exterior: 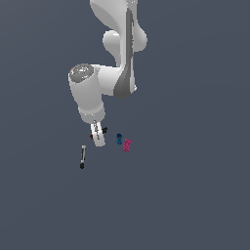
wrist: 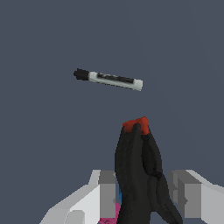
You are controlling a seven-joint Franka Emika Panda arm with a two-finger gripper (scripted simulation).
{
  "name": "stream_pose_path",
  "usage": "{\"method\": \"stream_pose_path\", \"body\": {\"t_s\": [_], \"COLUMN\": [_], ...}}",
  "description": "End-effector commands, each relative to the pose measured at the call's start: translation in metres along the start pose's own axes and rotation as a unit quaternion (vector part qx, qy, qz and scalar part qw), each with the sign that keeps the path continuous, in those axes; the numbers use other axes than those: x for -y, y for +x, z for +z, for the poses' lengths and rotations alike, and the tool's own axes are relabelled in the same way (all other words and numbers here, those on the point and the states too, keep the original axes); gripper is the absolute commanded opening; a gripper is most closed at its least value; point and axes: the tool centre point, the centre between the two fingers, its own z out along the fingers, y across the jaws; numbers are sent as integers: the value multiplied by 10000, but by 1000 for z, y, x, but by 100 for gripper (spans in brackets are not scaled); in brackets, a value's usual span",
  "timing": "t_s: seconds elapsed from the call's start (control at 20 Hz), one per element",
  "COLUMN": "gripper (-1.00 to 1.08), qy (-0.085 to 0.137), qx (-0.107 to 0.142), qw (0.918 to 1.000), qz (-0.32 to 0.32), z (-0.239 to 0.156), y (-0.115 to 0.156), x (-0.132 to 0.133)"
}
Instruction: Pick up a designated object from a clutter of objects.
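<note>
The designated object, a short black piece with a red tip point(wrist: 136, 124), sits between my two fingers in the wrist view, its black body filling the gap. In the exterior view only its ends show beside my gripper point(exterior: 98, 139): a black end point(exterior: 104, 130) and a red bit on the other side. My gripper point(wrist: 144, 186) is low over the floor and closed against the piece on both sides. The rest of the clutter lies nearby: a slim grey-black stick point(exterior: 82, 157) point(wrist: 109, 79), a blue cylinder point(exterior: 118, 138) and a magenta studded block point(exterior: 127, 144).
The dark grey floor point(exterior: 195, 195) stretches flat all around. The stick lies to the exterior view's left of the gripper, the blue cylinder and magenta block close on its right. The white arm point(exterior: 93, 93) rises above the gripper.
</note>
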Motion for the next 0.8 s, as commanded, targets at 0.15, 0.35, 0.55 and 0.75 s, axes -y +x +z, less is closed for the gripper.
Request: {"method": "stream_pose_path", "body": {"t_s": [0.15,0.35,0.55,0.75], "gripper": [-100,-100,-100,-100], "qy": [-13,-22,-28,-34], "qx": [-11,-16,-15,-5], "qw": [10000,10000,10000,10000], "qz": [7,10,11,9], "z": [-53,-92,-131,-168], "y": [-40,-69,-98,-126], "x": [20,35,51,67]}}
